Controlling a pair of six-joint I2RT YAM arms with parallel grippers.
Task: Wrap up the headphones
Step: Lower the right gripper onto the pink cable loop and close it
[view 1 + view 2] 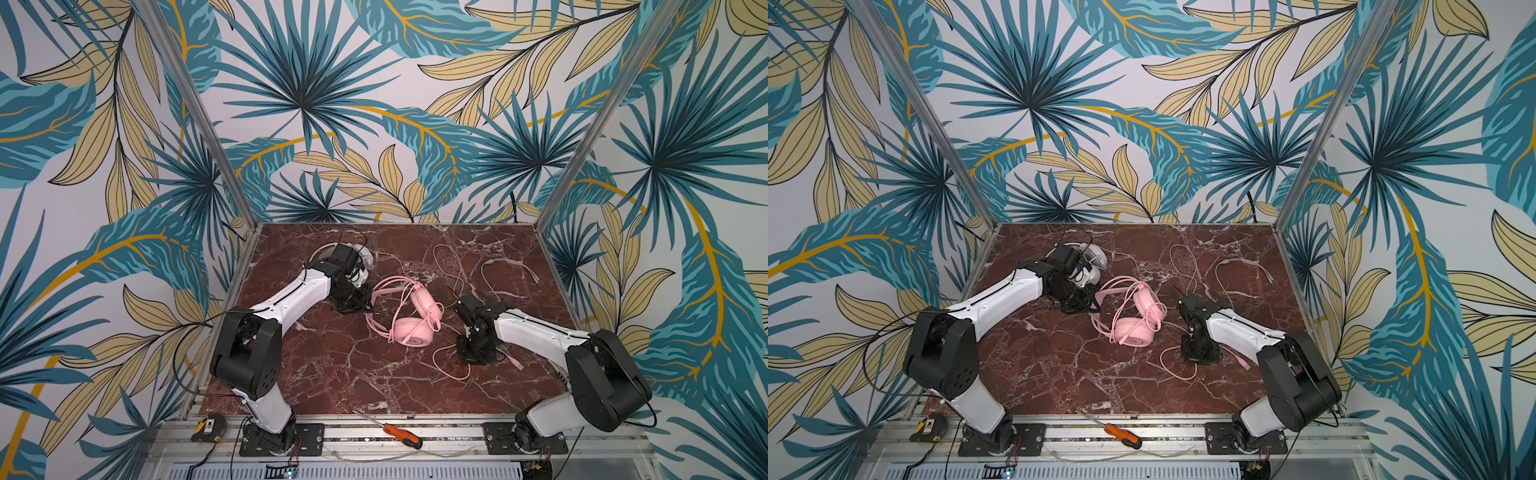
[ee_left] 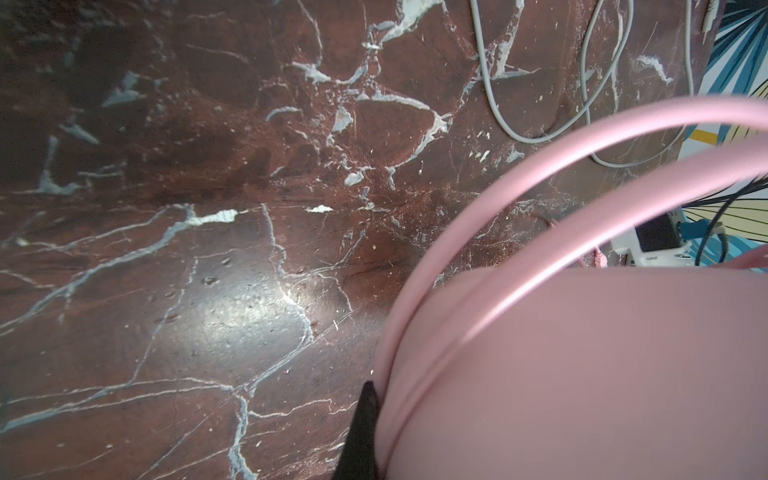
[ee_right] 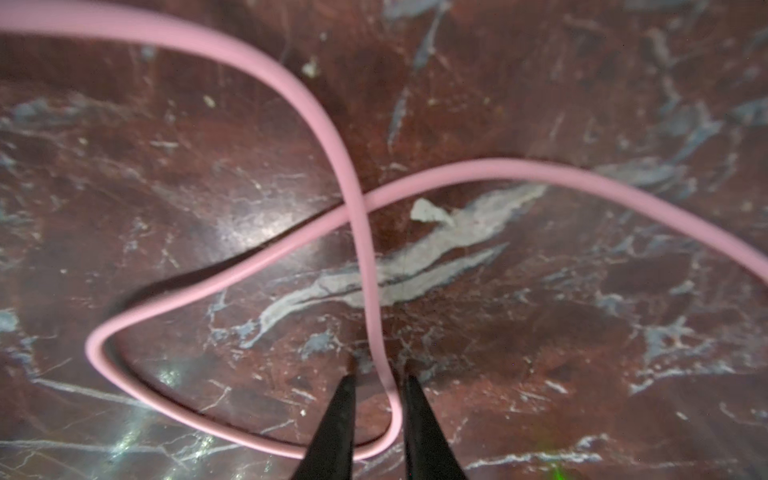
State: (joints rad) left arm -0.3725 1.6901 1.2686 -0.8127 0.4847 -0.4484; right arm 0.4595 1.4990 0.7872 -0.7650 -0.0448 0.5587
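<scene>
Pink headset [image 1: 411, 328]: lies mid-worktop [image 1: 332, 374] on its side, with its earcups [image 1: 424, 305] touching and some cable turns already draped over them.
Left end effector [image 1: 365, 302]: clenched on the headband [image 1: 379, 292]. In the left wrist view one finger [image 2: 363, 428] sits right against the pink band, so I treat this as my anchor.
Right end effector [image 3: 380, 378]: released. Its tips are down at the worktop on either side of the pink cable [image 3: 361, 232], with a sliver of gap showing, so it is not pinching yet.
Pink cable: the loose tail loops and crosses itself just ahead of the right tips. Its plug [image 1: 517, 364] lies near the right end effector.
White headset [image 1: 368, 259]: far left, mostly hidden behind the left arm [image 1: 291, 293]. Its white cable [image 2: 496, 109] sprawls unwrapped across the back of the worktop.
Handling, headset: I judge it light, with a springy band and soft pads. The band is the firm place to hold, since the pads would squash and let it swivel.
Handling, cable: thin, limp and smooth, with some curl of its own. I expect it to slide through a loose pinch and to spring off the cups if laid slack.
Where I'd grip: the cable where the tips stand now, short of the plug, so each turn goes on under light tension.
Risk: a hard pull could drag the light headset out of the left hold.
</scene>
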